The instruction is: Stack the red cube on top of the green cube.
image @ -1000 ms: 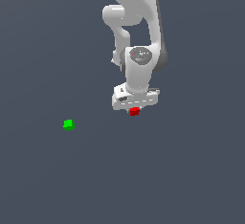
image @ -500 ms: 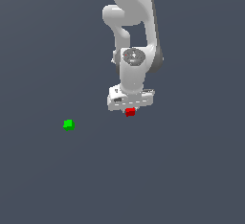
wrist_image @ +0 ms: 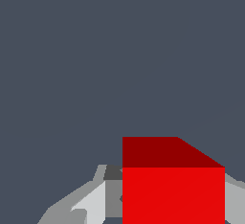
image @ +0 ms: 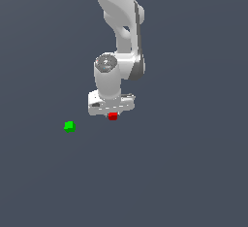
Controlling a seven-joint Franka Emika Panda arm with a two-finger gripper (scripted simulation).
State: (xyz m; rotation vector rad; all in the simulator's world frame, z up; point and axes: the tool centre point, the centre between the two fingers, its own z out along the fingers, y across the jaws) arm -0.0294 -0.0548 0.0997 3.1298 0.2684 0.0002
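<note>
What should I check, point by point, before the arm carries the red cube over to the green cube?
1. Red cube sits between the fingers of the claw: ok; the wrist view shows a finger on each side of it.
2. Grip is firm: cannot tell; contact force is not visible.
3. Green cube is in sight and uncovered: ok.
4. Red cube is above the green cube: not ok; the green one lies apart, toward the exterior view's left.
5. Path between the two cubes is free: ok, nothing shows there.
6. Red cube is lifted off the surface: cannot tell from these views.

The wrist view's edge cuts off the red cube point(wrist_image: 173, 189) and the tool's fingers point(wrist_image: 91, 204)
</note>
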